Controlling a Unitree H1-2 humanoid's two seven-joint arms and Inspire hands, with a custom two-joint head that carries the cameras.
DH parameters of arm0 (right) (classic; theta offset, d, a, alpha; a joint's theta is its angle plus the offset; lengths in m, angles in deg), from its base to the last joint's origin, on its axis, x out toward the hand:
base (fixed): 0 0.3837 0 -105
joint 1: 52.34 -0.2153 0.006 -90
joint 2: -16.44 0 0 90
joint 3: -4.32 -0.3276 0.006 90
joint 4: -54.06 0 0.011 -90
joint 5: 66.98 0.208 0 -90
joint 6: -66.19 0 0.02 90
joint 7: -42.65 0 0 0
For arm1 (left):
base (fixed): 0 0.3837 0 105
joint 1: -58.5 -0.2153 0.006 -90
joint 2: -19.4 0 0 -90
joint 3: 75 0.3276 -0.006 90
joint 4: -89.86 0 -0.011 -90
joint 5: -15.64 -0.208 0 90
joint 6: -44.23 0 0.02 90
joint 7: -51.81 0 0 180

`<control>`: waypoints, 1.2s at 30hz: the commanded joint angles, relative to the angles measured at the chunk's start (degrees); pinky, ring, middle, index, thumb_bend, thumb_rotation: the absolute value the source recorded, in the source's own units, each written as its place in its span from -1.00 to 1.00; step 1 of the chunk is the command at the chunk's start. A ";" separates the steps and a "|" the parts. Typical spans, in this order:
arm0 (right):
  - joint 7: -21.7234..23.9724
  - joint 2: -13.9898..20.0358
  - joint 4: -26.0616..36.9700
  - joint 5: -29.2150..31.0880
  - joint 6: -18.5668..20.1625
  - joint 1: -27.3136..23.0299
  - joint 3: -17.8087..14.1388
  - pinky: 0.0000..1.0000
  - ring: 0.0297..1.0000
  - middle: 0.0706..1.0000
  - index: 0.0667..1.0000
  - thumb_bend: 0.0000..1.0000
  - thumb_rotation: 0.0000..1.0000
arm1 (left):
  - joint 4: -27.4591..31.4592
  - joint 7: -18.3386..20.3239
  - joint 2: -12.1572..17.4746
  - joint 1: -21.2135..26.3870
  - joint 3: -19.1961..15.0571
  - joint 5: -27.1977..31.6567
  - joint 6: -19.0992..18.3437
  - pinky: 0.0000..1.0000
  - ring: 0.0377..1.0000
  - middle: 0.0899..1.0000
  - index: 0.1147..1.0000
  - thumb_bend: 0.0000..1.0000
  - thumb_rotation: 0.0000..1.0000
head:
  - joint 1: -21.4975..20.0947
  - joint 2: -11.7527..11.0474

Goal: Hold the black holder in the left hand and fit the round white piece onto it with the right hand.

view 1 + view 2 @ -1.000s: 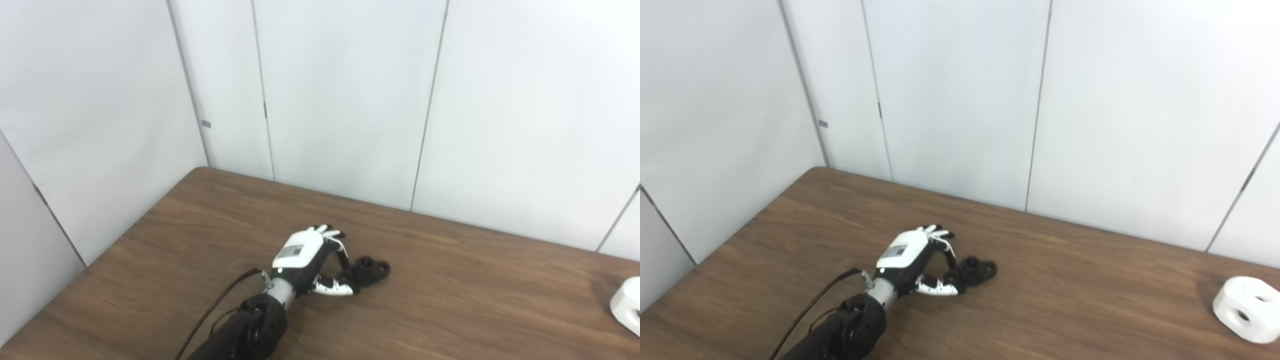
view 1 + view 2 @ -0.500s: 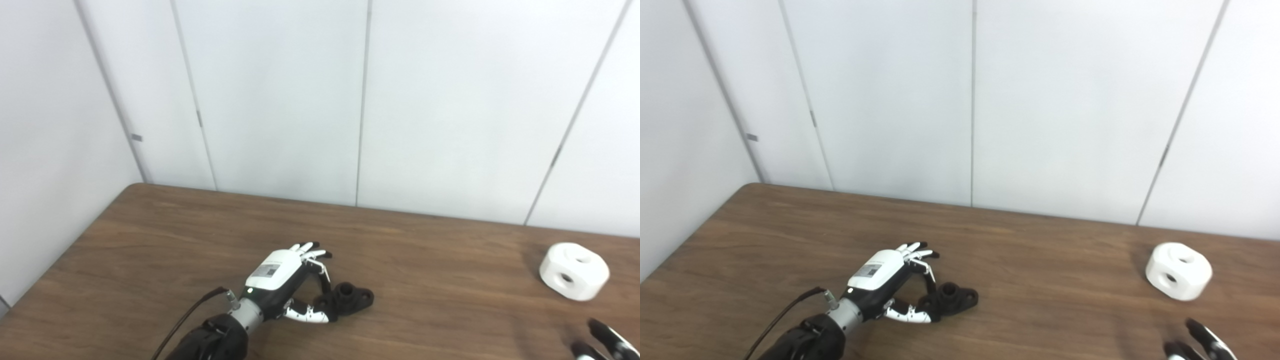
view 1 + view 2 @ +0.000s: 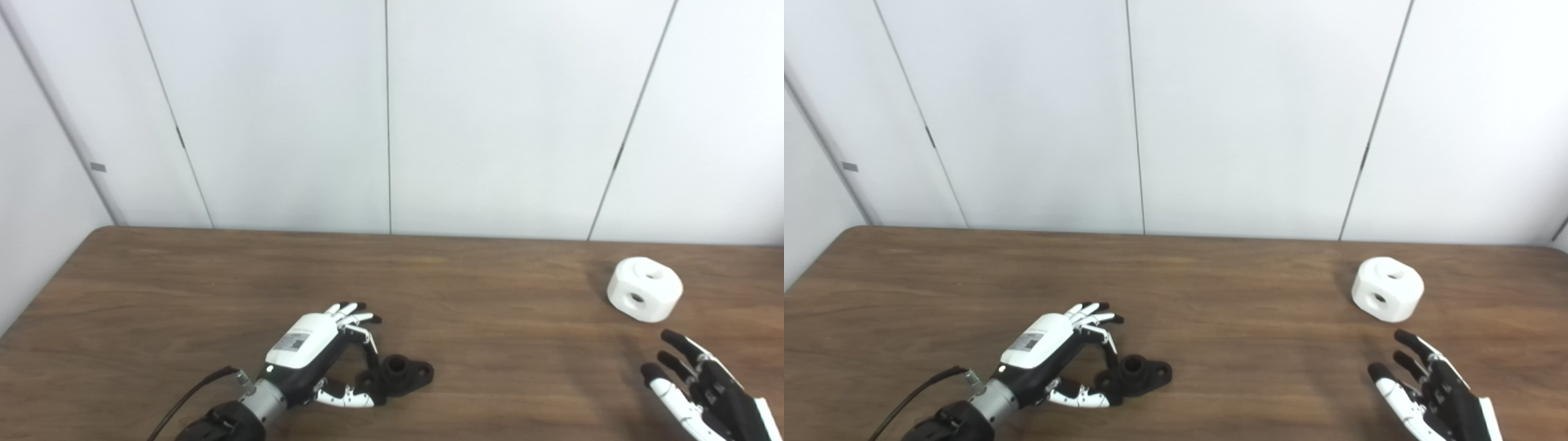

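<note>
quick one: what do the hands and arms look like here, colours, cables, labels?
The left hand has a white back shell with a grey label, a black palm, black-and-white segmented fingers, a small green light near a silver wrist collar, and a black forearm with a thin dark cable. The right hand shows black fingers with white sections; its arm is out of view.

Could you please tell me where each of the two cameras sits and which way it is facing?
Left eye view: on the head, looking down and forward over the wooden table toward white wall panels; left hand and right hand enter from below.
Right eye view: beside it, a little to the right, aimed the same way; the same two hands show.
Shared: the black holder at the left hand and the round white piece beyond the open right hand.
</note>
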 commanded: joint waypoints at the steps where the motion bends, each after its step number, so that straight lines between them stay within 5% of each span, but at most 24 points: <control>1: -0.71 -0.34 2.60 -1.99 -3.15 0.81 0.22 0.29 0.62 0.68 0.47 0.11 -0.30 | 0.49 0.00 0.04 -0.06 0.04 0.30 1.78 1.00 0.94 0.73 -0.17 0.03 -0.90 | -0.76 -0.35; 7: -3.97 -0.27 4.24 -6.73 -6.08 -0.13 -2.17 0.08 0.39 0.52 0.37 0.16 -0.33 | 1.34 1.83 0.74 -0.79 -0.74 1.24 1.73 1.00 0.94 0.74 -0.17 0.03 -0.90 | -6.88 -1.65; 13: -5.45 4.73 5.53 -13.95 -6.62 -3.74 -5.41 0.08 0.49 0.59 0.42 0.13 -0.32 | 0.05 1.78 1.64 -1.18 -1.99 2.07 3.51 1.00 0.97 0.75 -0.17 0.03 -0.91 | -11.84 -3.41; 15: -4.08 7.71 6.58 -16.28 -3.97 -5.11 -5.64 0.19 0.57 0.64 0.53 0.29 -0.16 | -0.21 2.38 1.95 -1.19 -2.13 2.16 3.46 1.00 0.98 0.76 -0.17 0.03 -0.91 | -13.30 -3.87; 18: -1.86 11.25 8.01 -18.02 -0.38 -7.01 -5.51 0.39 0.64 0.70 0.61 0.36 -0.22 | -1.44 2.32 2.42 -1.12 -2.17 2.74 4.86 1.00 1.00 0.80 -0.17 0.03 -0.91 | -15.50 -4.95; 24: 3.68 18.06 8.39 -22.71 6.90 -9.38 -5.54 0.44 0.78 0.84 0.75 0.67 0.01 | -3.24 0.63 2.50 -1.61 -2.95 3.77 8.51 1.00 0.97 0.76 -0.17 0.03 -0.91 | -19.64 -6.34; 31: 10.53 22.76 -1.20 -30.53 7.35 -14.77 -4.47 0.65 0.96 0.96 0.86 0.97 0.19 | -5.89 1.07 3.03 -1.15 -3.18 4.08 10.92 1.00 0.99 0.78 -0.17 0.03 -0.91 | -25.57 -8.51; 36: 18.10 23.29 -8.09 -37.43 7.35 -20.93 -3.96 0.38 0.99 1.00 0.87 0.99 0.09 | -9.06 0.92 3.14 -0.23 -3.55 5.88 13.77 1.00 0.98 0.76 -0.17 0.03 -0.91 | -28.42 -9.19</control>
